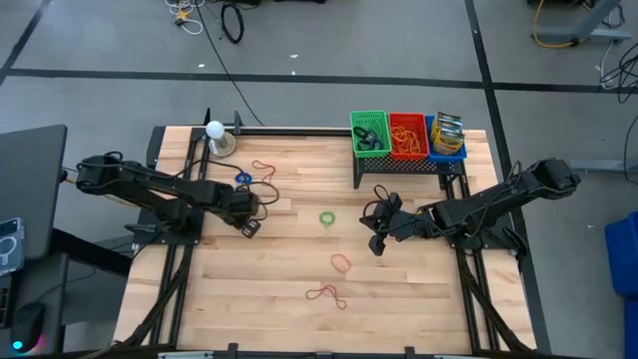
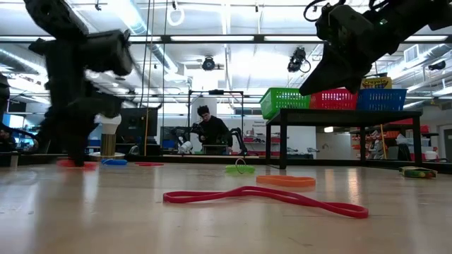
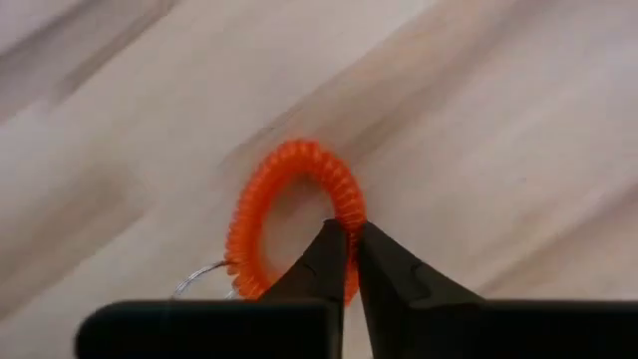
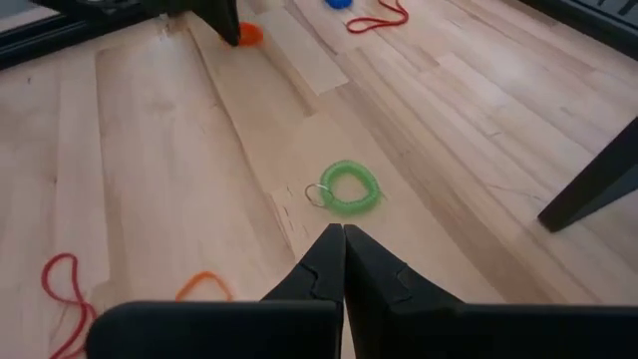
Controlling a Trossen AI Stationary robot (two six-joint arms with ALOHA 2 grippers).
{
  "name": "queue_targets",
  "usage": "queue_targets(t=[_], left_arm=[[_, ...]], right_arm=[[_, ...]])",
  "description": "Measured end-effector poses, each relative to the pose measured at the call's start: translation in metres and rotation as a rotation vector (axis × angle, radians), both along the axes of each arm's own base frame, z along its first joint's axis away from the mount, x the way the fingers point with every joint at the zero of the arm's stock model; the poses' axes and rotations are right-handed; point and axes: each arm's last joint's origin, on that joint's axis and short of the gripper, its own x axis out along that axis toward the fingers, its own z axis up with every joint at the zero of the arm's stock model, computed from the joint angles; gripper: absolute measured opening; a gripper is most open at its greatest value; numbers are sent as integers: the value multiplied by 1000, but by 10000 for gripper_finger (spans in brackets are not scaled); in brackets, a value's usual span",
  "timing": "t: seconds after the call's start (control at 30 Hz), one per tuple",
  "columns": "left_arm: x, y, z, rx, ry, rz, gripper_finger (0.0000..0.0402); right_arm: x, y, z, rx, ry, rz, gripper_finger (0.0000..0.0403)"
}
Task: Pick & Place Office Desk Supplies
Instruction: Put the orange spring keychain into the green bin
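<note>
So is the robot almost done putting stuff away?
Not yet. The green, red and blue baskets already hold supplies. The left end effector is pinching an orange coil ring on the table. Left lying: a green coil ring, an orange band and a red band.

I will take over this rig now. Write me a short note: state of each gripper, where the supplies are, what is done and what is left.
Left gripper: closed on the orange coil ring, low at the table's left side; ring not lifted yet.
Right gripper: shut, empty, raised above the table, facing the green coil ring.
Done: the green bin, red bin and blue bin on the black stand already hold supplies.
Left: green coil ring, orange band, red band, another red band and a blue piece lie on the table.
</note>
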Motion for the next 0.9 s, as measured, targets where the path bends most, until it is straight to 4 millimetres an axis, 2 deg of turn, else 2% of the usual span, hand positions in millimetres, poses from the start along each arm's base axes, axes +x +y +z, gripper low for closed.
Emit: queue_targets(t=[0.2,0.5,0.7,0.9], left_arm=[[24,0,25,67,-207,-232,16],[73,1,61,244,-781,-361,14],[106,2,67,359,-1100,-366,13],[128,2,55,315,-1347,-292,13]], right_arm=[[0,1,0,25,6,28,5],[1,2,1,88,-20,-1,5],[2,2,2,135,-47,-30,5],[6,4,8,185,-123,-15,5]])
